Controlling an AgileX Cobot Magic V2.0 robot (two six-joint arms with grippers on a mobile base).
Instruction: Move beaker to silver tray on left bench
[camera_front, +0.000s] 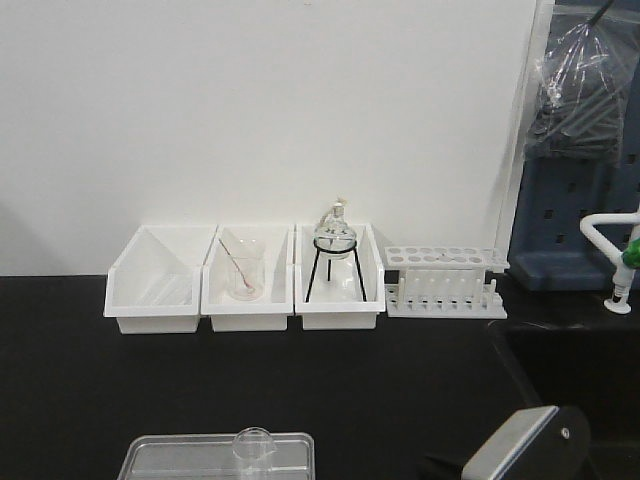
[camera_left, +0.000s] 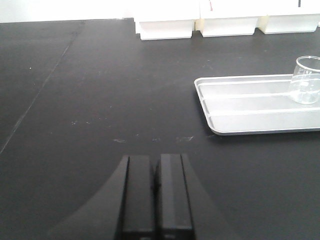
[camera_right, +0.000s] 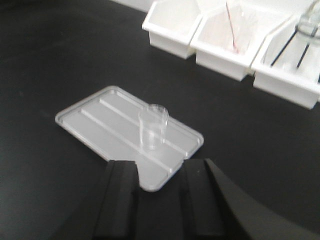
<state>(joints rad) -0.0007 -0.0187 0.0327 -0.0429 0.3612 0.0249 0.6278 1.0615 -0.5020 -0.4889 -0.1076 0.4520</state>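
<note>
The beaker (camera_right: 152, 127) stood upright on the silver tray (camera_right: 95, 125), just ahead of the nearer right end effector (camera_right: 157, 200), open and empty; the left end effector (camera_left: 156, 200) was closed, empty

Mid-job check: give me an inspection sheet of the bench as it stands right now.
Surface: black bench, faint scuffs.
Job's things: beaker upright on silver tray, ungripped.
Clutter: three white bins at the wall; one holds a beaker with rod, one a round flask on stand; test tube rack beside them.
Grippers: left gripper shut, empty; right gripper open, empty, near tray.
Cables: nothing seen.
Surroundings: white wall, tap at right.
</note>
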